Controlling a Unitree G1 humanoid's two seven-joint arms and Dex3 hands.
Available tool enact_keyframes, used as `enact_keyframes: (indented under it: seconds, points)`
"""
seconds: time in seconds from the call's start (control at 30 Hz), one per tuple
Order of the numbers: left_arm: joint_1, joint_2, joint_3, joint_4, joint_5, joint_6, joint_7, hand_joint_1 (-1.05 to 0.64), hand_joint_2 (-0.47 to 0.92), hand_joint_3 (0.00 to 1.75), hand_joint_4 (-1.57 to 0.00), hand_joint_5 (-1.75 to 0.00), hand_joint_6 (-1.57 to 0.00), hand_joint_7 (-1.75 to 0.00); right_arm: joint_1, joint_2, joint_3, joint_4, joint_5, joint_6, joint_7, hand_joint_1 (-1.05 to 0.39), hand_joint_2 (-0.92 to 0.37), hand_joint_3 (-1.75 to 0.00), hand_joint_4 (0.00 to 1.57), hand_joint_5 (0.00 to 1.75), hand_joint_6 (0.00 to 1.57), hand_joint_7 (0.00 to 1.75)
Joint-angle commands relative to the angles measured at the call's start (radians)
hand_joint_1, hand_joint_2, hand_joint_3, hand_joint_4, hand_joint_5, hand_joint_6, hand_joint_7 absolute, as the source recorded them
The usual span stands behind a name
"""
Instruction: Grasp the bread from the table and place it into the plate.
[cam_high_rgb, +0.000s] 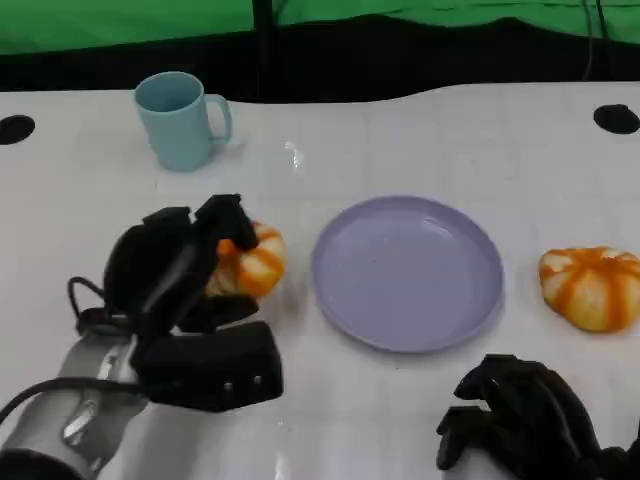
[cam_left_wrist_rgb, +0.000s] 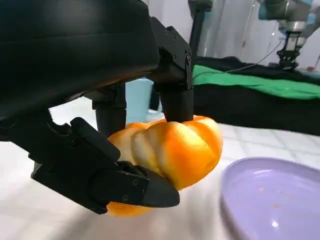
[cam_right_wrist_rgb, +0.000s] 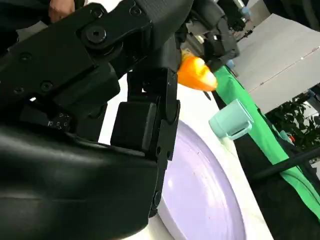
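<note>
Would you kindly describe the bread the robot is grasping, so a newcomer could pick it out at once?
Start at the lavender plate in the middle of the white table. Just beside it, on the side towards the blue mug, sits an orange-and-white striped bread wrapped in the black fingers of the left hand. The other bread, across the plate, lies untouched.

Two breads, one plate, one mug
</note>
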Motion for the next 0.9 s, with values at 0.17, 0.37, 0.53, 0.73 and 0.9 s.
enact_keyframes:
  seconds: [0.17, 0.37, 0.53, 0.73, 0.9]
  points:
    - [-0.101, -0.057, -0.037, 0.071, 0.008, -0.042, 0.038, -0.28, 0.86, 0.27, -0.80, -1.75, -0.59, -1.66, 0.003, -0.015, -0.009, -0.002, 0.018, 0.014, 0.010, -1.05, -0.71, 0.00, 1.57, 0.79, 1.57, 0.39]
    - [-0.173, -0.115, -0.072, 0.131, 0.012, -0.066, 0.015, -0.27, 0.84, 0.32, -0.80, -1.75, -0.55, -1.75, 0.010, -0.017, -0.005, -0.019, 0.015, 0.027, 0.002, -1.05, -0.71, 0.00, 1.57, 0.78, 1.57, 0.40]
    - [-0.239, -0.161, -0.103, 0.216, 0.012, -0.094, 0.019, -0.27, 0.57, 0.81, -0.82, -1.75, -0.56, -1.75, 0.014, -0.019, -0.005, -0.025, 0.023, 0.034, 0.008, -1.04, -0.71, 0.00, 1.57, 0.77, 1.57, 0.39]
    - [-0.317, -0.218, -0.136, 0.320, 0.014, -0.117, 0.016, -0.31, 0.51, 0.98, -0.85, -1.75, -0.59, -1.75, 0.028, -0.016, -0.001, -0.047, 0.017, 0.038, -0.004, -1.05, -0.72, 0.00, 1.57, 0.77, 1.57, 0.39]
    - [-0.376, -0.276, -0.161, 0.400, 0.020, -0.106, 0.009, -0.33, 0.49, 1.08, -0.90, -1.75, -0.64, -1.75, 0.033, -0.016, 0.006, -0.049, 0.009, 0.026, 0.002, -1.05, -0.73, -0.01, 1.57, 0.78, 1.57, 0.40]
